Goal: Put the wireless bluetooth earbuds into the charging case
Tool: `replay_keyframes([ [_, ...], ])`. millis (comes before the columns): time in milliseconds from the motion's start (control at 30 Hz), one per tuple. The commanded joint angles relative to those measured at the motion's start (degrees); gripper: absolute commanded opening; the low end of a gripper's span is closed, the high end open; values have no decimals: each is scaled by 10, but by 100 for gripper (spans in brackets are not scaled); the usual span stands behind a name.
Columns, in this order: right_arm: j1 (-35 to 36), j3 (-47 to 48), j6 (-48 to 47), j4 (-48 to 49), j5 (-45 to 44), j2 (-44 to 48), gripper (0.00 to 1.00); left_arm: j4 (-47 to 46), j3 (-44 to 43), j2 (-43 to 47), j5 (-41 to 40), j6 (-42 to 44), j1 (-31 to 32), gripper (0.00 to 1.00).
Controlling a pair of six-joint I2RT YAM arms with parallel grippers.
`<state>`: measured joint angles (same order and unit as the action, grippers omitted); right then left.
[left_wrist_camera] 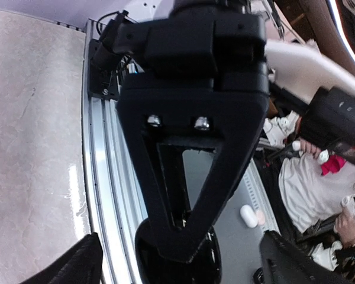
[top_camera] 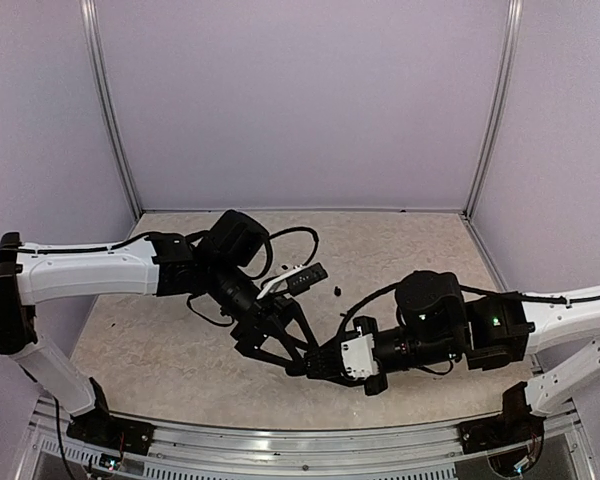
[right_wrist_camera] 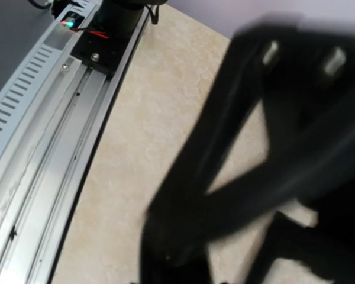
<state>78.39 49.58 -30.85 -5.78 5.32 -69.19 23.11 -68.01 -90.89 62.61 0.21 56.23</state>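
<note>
My two grippers meet well above the near middle of the table. My right gripper points left. In the left wrist view its triangular fingers appear edge-on, with the tips closed on a glossy black charging case. My left gripper is open, its fingers wide apart on either side of the case and not touching it. One tiny black earbud lies on the table behind the grippers. The other earbuds are out of view. The right wrist view is blurred and shows dark gripper frames.
The aluminium rail runs along the table's near edge, just beside the grippers. A small white capsule-shaped object lies on the grey surface beyond the rail. The left arm's cable and camera mount hang above the table.
</note>
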Motion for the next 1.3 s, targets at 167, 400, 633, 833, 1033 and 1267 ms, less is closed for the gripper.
replay_keyframes([
  [167, -22, -53, 70, 81, -5, 87, 13, -147, 41, 164, -197, -99, -116, 99],
  [400, -103, -77, 154, 162, 71, 156, 14, -407, 243, 371, -506, -199, -120, 99],
  [633, -157, -82, 243, 233, 161, 151, 15, -419, 286, 423, -478, -103, -60, 99],
  [833, -185, -76, 307, 291, 255, 113, 15, -437, 278, 358, -490, -36, 40, 96],
  [1033, -189, -60, 337, 299, 288, 79, 15, -470, 257, 295, -452, -42, 55, 82],
  [1267, -189, -64, 371, 335, 288, 52, 15, -477, 230, 238, -448, -18, 81, 67],
])
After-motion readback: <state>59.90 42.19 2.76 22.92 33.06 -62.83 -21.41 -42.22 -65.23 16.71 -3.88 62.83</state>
